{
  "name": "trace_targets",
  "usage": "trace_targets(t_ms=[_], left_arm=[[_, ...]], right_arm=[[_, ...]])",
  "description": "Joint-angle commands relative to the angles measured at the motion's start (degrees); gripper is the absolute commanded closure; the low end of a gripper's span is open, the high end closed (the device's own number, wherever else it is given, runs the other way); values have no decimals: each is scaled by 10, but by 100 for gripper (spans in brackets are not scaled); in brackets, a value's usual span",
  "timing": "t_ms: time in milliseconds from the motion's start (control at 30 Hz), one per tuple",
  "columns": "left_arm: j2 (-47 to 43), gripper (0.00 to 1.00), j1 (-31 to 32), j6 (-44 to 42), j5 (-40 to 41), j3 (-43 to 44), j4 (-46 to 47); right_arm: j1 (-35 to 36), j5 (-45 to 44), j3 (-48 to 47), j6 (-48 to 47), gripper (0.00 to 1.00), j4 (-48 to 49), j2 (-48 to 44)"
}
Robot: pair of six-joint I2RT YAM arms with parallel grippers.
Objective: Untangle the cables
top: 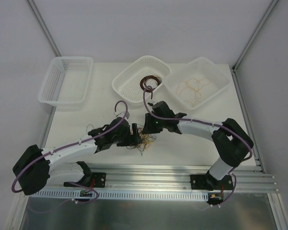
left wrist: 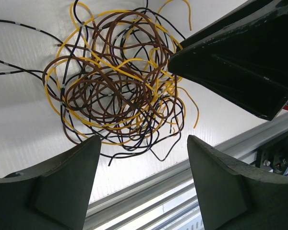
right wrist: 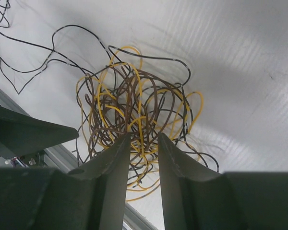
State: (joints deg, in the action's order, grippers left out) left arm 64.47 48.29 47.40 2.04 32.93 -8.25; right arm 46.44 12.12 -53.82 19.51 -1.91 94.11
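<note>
1. Cables (top: 143, 139) lie in one tangle of black, brown and yellow strands on the white surface (top: 101, 112), near its front edge and between the tips of the two arms.
2. Left jaws stand wide apart, released, with nothing between them. From the left wrist I see the tangle (left wrist: 115, 81) just beyond them.
3. Right jaws are drawn close, leaving a narrow gap, at the far right side of the tangle (right wrist: 134, 105). Yellow and brown strands cross that gap, and I cannot tell whether they are pinched.
4. Loose black strands trail away from the heap across the surface.
5. At the far side, the middle basket (top: 127, 84) holds a brown coil (top: 151, 84). The right basket (top: 218, 74) holds orange wires (top: 192, 88).
</note>
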Motion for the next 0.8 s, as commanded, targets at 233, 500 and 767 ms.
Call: trace_targets(t_ms=[233, 500, 767], left_arm=[[36, 27, -1, 3, 28, 44, 1], [83, 27, -1, 5, 46, 72, 0], [183, 28, -6, -6, 60, 115, -3]], right_arm=[[5, 30, -20, -14, 93, 49, 8], [5, 20, -9, -40, 99, 4, -55], [5, 19, -14, -38, 99, -37, -98]])
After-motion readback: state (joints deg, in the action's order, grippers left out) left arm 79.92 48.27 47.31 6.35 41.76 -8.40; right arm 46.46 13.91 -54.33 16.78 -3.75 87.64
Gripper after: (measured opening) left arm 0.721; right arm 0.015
